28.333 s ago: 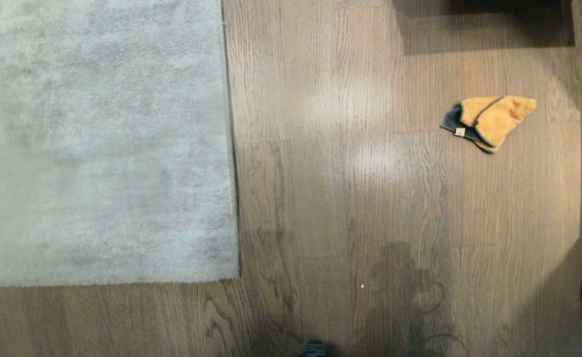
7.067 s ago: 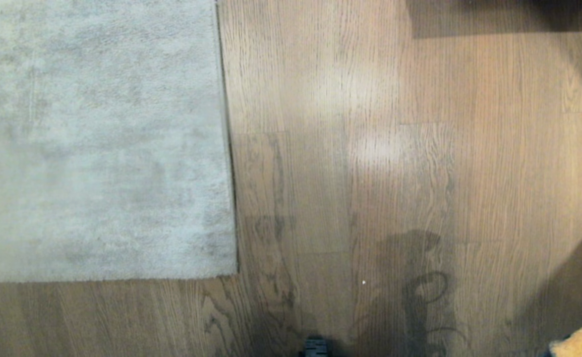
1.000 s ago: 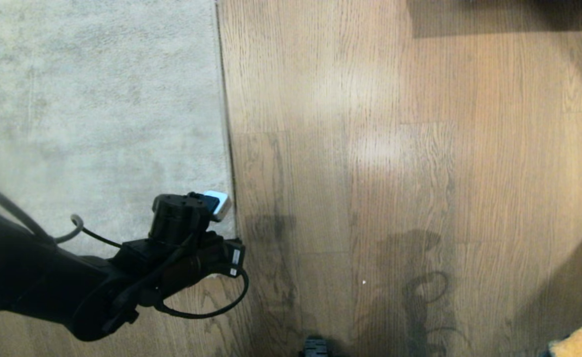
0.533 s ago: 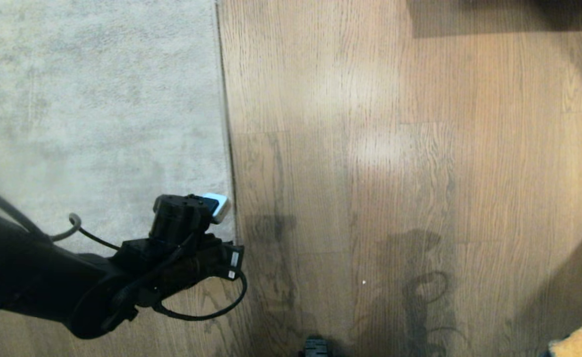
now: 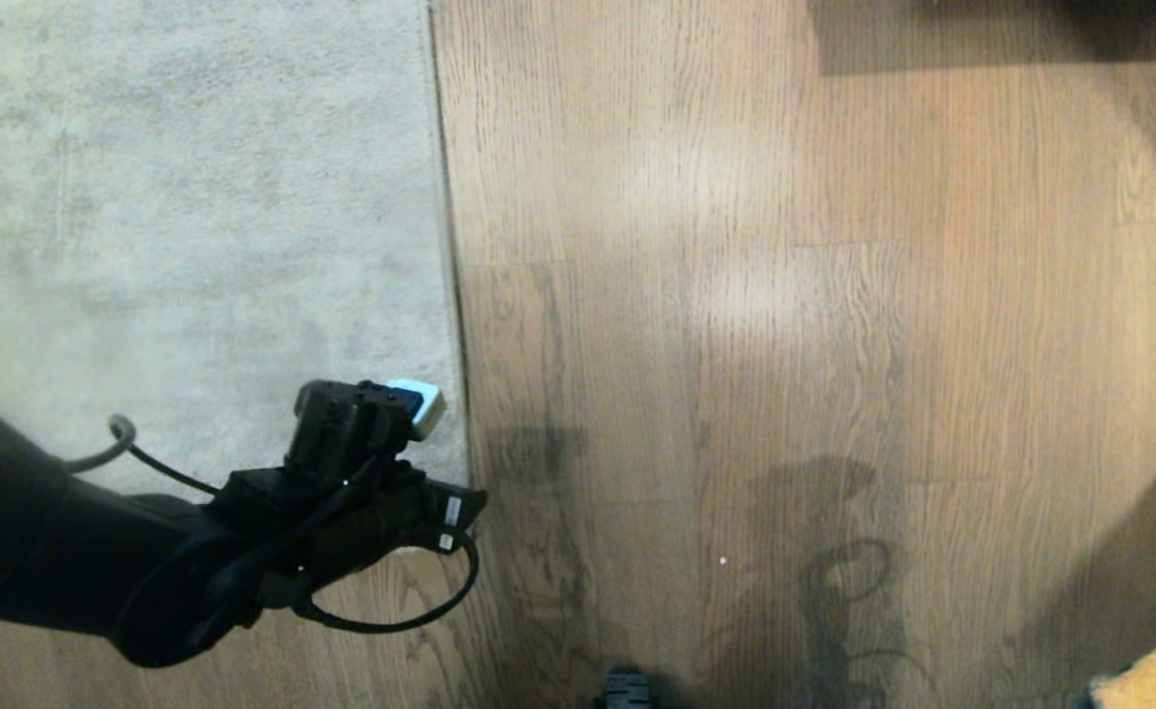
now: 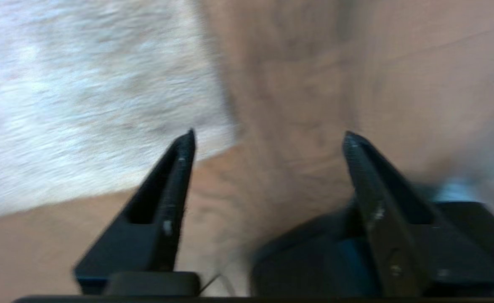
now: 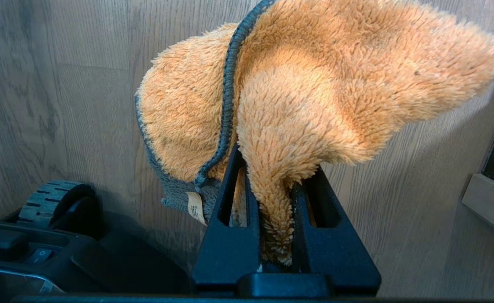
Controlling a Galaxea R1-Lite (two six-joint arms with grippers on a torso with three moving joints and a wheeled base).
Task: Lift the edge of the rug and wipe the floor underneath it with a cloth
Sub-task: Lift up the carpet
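Left gripper [image 6: 268, 134] has just spread its jaws above the rug edge [image 5: 450, 325] (corner flat, ungrasped); right gripper [image 7: 272, 185] grips the cloth [image 7: 297, 97].

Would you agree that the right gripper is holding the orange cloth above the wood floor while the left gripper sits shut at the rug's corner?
Not quite: the left gripper is open, its fingers spread apart, as the left wrist view shows. The rest stands: it is at the rug corner, and the right gripper holds the orange cloth above the wood floor.
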